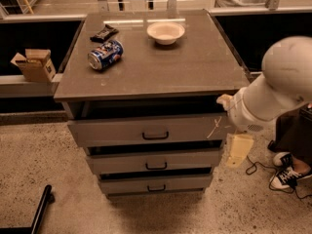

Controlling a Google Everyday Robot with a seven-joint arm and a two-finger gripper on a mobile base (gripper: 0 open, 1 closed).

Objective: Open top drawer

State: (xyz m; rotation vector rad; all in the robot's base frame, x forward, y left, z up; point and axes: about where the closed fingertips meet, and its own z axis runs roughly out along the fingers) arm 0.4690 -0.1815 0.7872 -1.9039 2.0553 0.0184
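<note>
The top drawer (146, 129) is the widest grey drawer, just under the cabinet top. It has a small dark bail handle (155, 136) at its centre and a whitish scratch (214, 127) near its right end. A dark gap shows above its front. My gripper (238, 150) is at the end of the white arm (273, 89). It sits just off the cabinet's right side, level with the top drawer's upper edge, well right of the handle and not touching it.
On the cabinet top (195, 67) lie a blue soda can (105, 54), a white bowl (165, 32) and a dark wrapper (104, 32). A cardboard box (34, 65) sits on the left ledge. Shoes (287, 172) and a cable lie on the floor at right, a black bar (41, 208) at lower left.
</note>
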